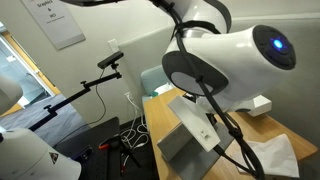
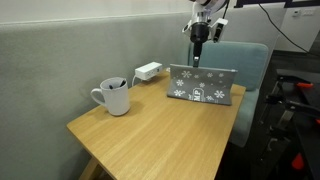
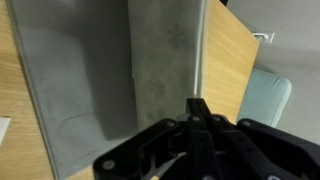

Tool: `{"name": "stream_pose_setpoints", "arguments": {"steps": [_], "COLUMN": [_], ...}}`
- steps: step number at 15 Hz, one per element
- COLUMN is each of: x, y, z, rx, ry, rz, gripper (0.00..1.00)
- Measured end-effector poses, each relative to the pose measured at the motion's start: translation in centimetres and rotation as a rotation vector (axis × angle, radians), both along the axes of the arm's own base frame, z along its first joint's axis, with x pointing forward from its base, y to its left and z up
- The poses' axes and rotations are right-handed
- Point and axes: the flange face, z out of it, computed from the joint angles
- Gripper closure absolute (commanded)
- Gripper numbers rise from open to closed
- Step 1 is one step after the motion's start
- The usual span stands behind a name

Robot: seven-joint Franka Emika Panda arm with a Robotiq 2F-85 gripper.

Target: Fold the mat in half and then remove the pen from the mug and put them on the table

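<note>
Grey felt shows on the back of the mat (image 2: 203,88), while the face turned to the camera in an exterior view carries white snowflake shapes. The mat stands tilted on the far right part of the wooden desk (image 2: 170,130), its lower edge resting on the wood and its upper edge raised. The claw (image 2: 198,58) reaches down at a slant from above and meets that upper edge near its middle. In the wrist view the claw (image 3: 197,108) has its two fingers drawn together on the thin edge of the mat (image 3: 90,80), so it seems clamped on the mat, though the dark fingers blur into each other there. Beyond that edge, bare desk (image 3: 235,50) runs off to the right.

The white mug (image 2: 115,100) stands upright on the left part of the desk, well apart from the mat, handle toward the left. A thin dark thing, likely the pen (image 2: 117,84), leans inside it. A small white box (image 2: 148,71) lies at the back of the desk by the grey wall, between mug and mat.

The robot's white arm (image 1: 240,60) fills much of an exterior view, with the raised mat (image 1: 188,140) below it
</note>
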Motion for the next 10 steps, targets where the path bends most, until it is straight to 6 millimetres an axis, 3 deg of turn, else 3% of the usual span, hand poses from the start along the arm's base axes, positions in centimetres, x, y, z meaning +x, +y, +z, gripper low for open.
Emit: {"name": "stream_pose_setpoints", "arguments": {"steps": [6,10], "x": [0.0,0.4], "y": [-0.8,-0.4], "z": [-0.2,1.3], "rx": [-0.070,-0.178], "ry": [0.066,0.122], "rz": [-0.041,-0.044], "gripper": [0.31,0.01]}}
